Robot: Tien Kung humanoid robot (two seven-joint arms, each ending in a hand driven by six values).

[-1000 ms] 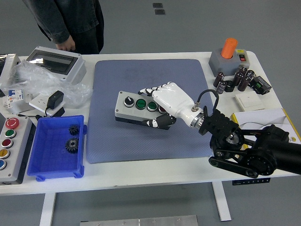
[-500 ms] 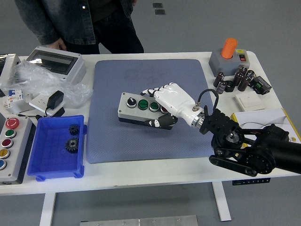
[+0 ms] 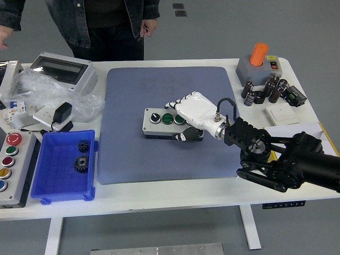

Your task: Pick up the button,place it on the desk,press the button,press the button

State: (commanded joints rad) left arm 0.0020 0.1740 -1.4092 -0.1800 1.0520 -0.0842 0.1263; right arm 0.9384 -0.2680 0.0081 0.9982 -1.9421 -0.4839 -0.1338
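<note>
The button box (image 3: 161, 122) is a grey box with a black knob and two green buttons showing on top. It lies low over the middle of the blue mat (image 3: 159, 87); I cannot tell whether it touches the mat. My right hand (image 3: 183, 120), white with black joints, is shut on the box's right end, with fingers (image 3: 178, 103) over the far side and thumb (image 3: 183, 137) on the near side. The hand hides the box's right-hand buttons. My left arm is out of view.
A blue bin (image 3: 45, 183) with two black gears and a control panel (image 3: 11, 162) stand at the left. A grey enclosure (image 3: 64, 71) and a plastic bag (image 3: 32, 90) are at the back left. An orange-button box (image 3: 258, 61), capacitors (image 3: 263, 90) and a white plate (image 3: 281, 113) are at the right. A person (image 3: 101, 26) stands at the far side, hands off the table.
My right hand has moved the button box to the right across the mat, keeping its hold. The person at the far side has shifted position.
</note>
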